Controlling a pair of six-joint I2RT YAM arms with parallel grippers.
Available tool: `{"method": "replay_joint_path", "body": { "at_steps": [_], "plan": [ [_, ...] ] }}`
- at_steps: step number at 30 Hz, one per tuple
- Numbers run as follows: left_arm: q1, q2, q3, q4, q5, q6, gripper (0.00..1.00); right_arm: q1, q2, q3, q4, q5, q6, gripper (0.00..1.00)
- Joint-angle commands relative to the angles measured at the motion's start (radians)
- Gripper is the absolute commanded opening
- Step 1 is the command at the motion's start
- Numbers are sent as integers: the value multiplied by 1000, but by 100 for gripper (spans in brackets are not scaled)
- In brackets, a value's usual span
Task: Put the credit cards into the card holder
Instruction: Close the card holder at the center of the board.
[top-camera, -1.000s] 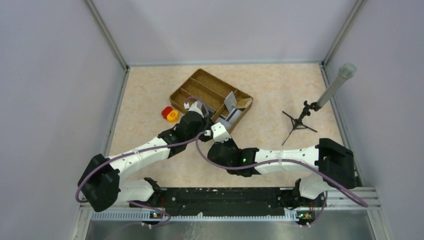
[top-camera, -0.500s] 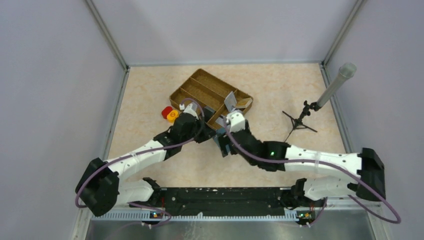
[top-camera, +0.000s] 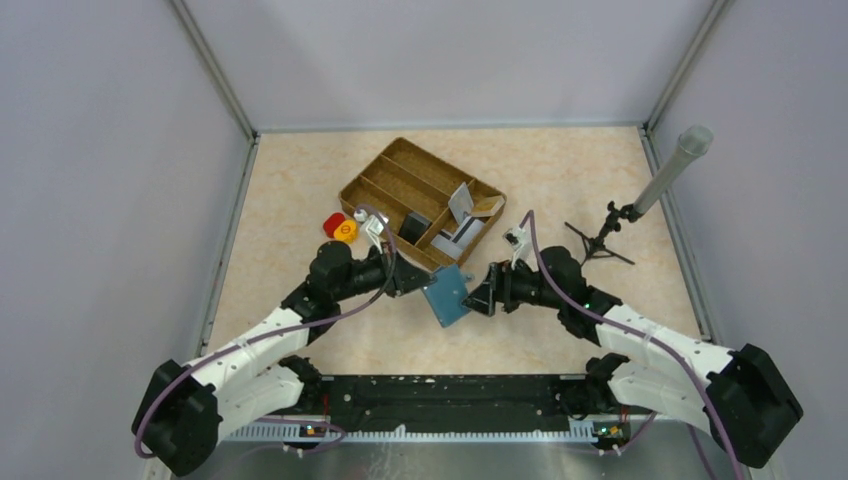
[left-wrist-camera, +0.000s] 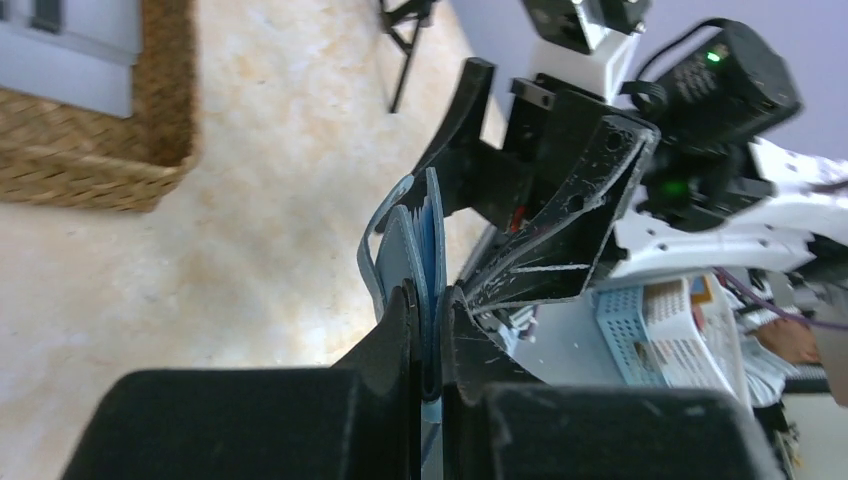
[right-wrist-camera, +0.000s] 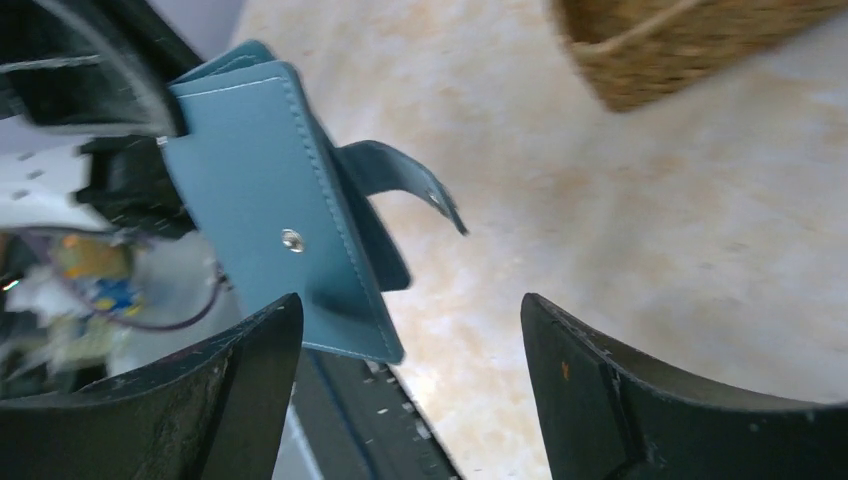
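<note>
The card holder (top-camera: 447, 293), a teal-blue folded wallet, hangs above the table in front of the tray, and my left gripper (top-camera: 420, 283) is shut on its left edge. In the left wrist view the card holder (left-wrist-camera: 424, 235) stands edge-on, pinched between the jaws of the left gripper (left-wrist-camera: 428, 300). My right gripper (top-camera: 482, 296) stands open just right of it. Seen from the right wrist, the card holder (right-wrist-camera: 270, 200) has its snap tab (right-wrist-camera: 405, 180) hanging loose, and the right gripper (right-wrist-camera: 410, 305) is spread wide with nothing held. The credit cards (top-camera: 462, 207) lean inside the tray.
The brown woven divided tray (top-camera: 385, 180) sits at centre back; one corner of the tray (right-wrist-camera: 680, 50) shows in the right wrist view. Red and yellow round pieces (top-camera: 338, 228) lie left of it. A small tripod with a grey tube (top-camera: 612, 225) stands at right.
The right gripper has opened and swung from the tray to the right of the card holder. The left gripper has shut on the holder and drawn it back from the tray.
</note>
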Motion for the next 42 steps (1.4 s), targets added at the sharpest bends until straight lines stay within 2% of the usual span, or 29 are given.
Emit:
{"method": "replay_joint_path", "body": {
  "at_steps": [1, 3, 5, 9, 11, 12, 13, 14, 17, 18, 20, 22, 27, 31, 36, 42],
  "plan": [
    [6, -38, -35, 247, 162, -48, 0, -12, 9, -17, 315, -298, 114, 76],
    [6, -38, -46, 297, 182, -78, 0, -12, 29, -31, 390, -341, 155, 71],
    [6, -35, -46, 309, 199, -88, 0, -12, 46, -41, 447, -366, 186, 61],
    [7, -34, -53, 327, 202, -102, 0, -9, 74, -55, 538, -389, 233, 28],
    [7, -35, -55, 330, 198, -107, 16, -9, 84, -55, 551, -387, 243, 6],
    [6, -32, -56, 329, 195, -109, 23, -9, 86, -55, 554, -378, 246, 0],
    [5, -31, -59, 325, 190, -109, 33, -9, 84, -58, 554, -362, 249, 0],
    [4, -29, -62, 319, 181, -108, 48, -9, 81, -61, 561, -351, 252, 0],
    [0, -16, -68, 264, 151, -83, 76, -7, 71, -64, 545, -303, 255, 0],
    [-4, -10, -64, 219, 132, -63, 82, -7, 69, -53, 487, -274, 243, 0],
    [-19, -1, -56, 133, 90, -24, 87, -8, 72, -20, 327, -201, 205, 0],
    [-35, 13, -51, 36, 18, 6, 93, -8, 72, -16, 235, -164, 185, 0],
    [-44, 24, -92, -84, -127, 19, 95, -7, 37, -64, 86, -83, 176, 0],
    [-44, 43, -122, -82, -133, 8, 96, -7, 32, -62, -36, -42, 162, 0],
    [-44, 90, -136, -87, -122, 0, 93, -4, 112, -49, 6, -47, 174, 0],
    [-44, 145, -137, -70, -107, -11, 87, 54, 288, 19, 13, 31, 186, 0]
  ]
}}
